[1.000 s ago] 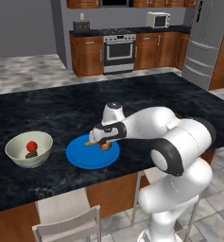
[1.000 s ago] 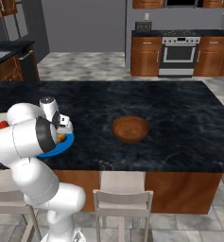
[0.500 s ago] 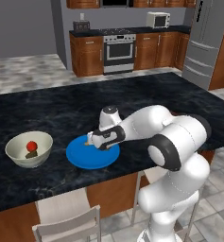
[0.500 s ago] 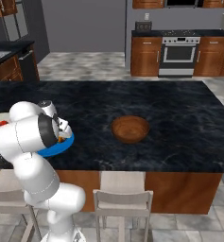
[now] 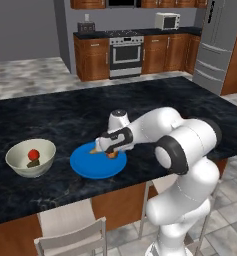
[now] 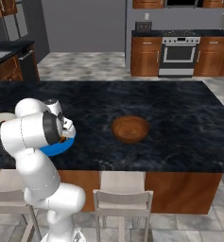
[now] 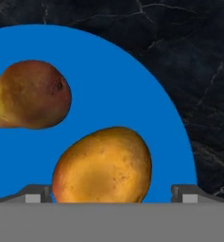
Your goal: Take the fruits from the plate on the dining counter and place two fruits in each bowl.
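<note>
Black marble with faint white veins is the dining counter [image 5: 50,117] under your gripper [image 5: 104,148], and no brand, label or writing can be read on anything here.

Your jaws are spread wide, and nothing is pinched in them. In the hand view the orange round fruit [image 7: 103,165] sits between the two tips, near the lower edge of the picture. The tan pear-shaped fruit [image 7: 30,94] lies just beyond it and to one side, apart from it.

Both fruits lie on the blue plate [image 7: 132,104]. The plate rim curves close past one jaw tip, and outside it you have bare counter.

In the left base view the cream-white bowl [image 5: 31,158] stands well apart from the jaws, on the far side of the plate from the arm. It holds the red round fruit [image 5: 34,154] and a dark fruit [image 5: 32,163] just beside it.

In the right base view a brown wooden bowl [image 6: 130,129] stands well apart from the jaws, with open counter between.
</note>
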Robot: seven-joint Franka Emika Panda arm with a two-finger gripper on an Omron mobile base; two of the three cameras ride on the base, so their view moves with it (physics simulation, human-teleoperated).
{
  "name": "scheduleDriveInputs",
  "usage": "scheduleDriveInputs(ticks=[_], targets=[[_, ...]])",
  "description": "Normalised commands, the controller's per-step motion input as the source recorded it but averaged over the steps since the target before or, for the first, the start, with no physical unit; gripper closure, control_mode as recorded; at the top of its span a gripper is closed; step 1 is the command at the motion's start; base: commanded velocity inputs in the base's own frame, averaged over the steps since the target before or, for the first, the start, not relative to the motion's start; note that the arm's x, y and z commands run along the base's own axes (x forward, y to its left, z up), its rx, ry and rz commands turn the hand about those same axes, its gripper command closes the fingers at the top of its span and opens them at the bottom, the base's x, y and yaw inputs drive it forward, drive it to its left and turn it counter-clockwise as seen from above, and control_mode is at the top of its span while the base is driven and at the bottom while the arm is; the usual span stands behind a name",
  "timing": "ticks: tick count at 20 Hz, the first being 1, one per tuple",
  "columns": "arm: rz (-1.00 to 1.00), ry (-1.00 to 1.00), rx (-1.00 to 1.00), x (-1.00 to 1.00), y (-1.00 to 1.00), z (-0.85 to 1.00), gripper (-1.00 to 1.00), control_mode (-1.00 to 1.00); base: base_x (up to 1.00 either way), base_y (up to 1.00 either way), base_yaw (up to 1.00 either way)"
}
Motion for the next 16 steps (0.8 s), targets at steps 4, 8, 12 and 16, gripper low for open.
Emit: scheduleDriveInputs(ticks=[4,8,12,16], targets=[[0.00,0.09,0.00,0.26,0.00,0.00,-1.00,-1.00,0.00,0.00,0.00],[0.00,0.07,0.00,0.03,0.00,-0.03,-1.00,-1.00,0.00,0.00,0.00],[0.00,0.06,0.00,-0.01,0.01,-0.23,-1.00,-1.00,0.00,0.00,0.00],[0.00,0.04,0.00,-0.20,0.00,-0.24,-1.00,-1.00,0.00,0.00,0.00]])
